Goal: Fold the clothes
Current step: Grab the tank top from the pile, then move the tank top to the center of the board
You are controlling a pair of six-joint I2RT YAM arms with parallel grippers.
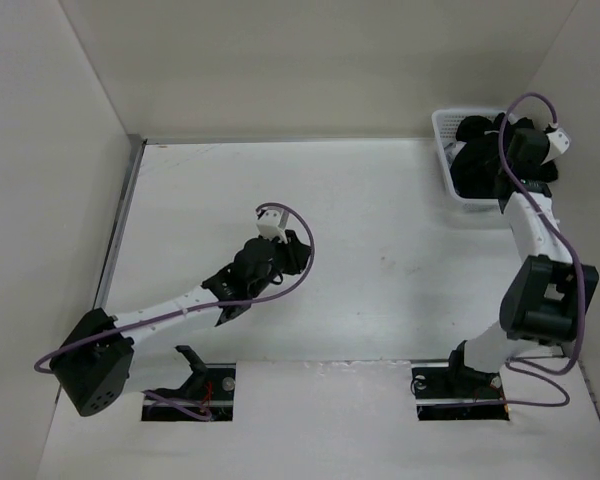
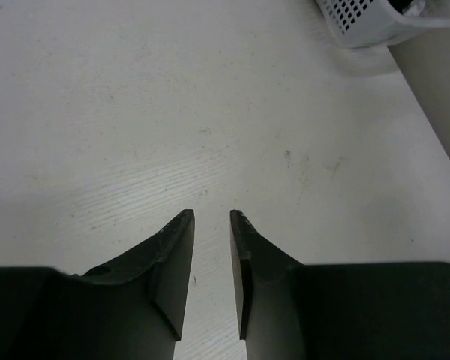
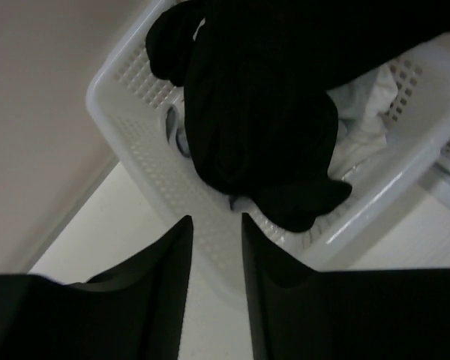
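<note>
My left jaws stood narrowly apart with nothing between them; through the gap I saw only the bare white desk [image 1: 380,220]. My left arm [image 1: 180,310] reached from its base at 7 o'clock toward the middle of the desk, and its jaws hung well above the surface, pointing roughly to 1 o'clock. From my left wrist, a corner of the white lattice basket [image 1: 443,125] showed far away at 1 o'clock, well apart from these jaws.

My right jaws were also a little apart and gripped nothing. Between the two fingers [image 3: 165,285] I could see only the wall of the basket and a strip of the desk. My right arm [image 1: 530,230] stretched from its base at 5 o'clock up to the far right corner of the desk, and its jaws hung above the basket, not touching the fabric, as far as I could tell.

The clothes [image 3: 262,112] lay in the basket, at 1 o'clock on the desk seen from above. It was a black, matte heap, crumpled, and it filled most of the basket. One lobe of it drooped over the near rim at 4 o'clock in my right wrist view. Beside it, at 3 o'clock in that view, a light grey garment [image 3: 364,105] lay inside the basket and touched the black fabric.
</note>
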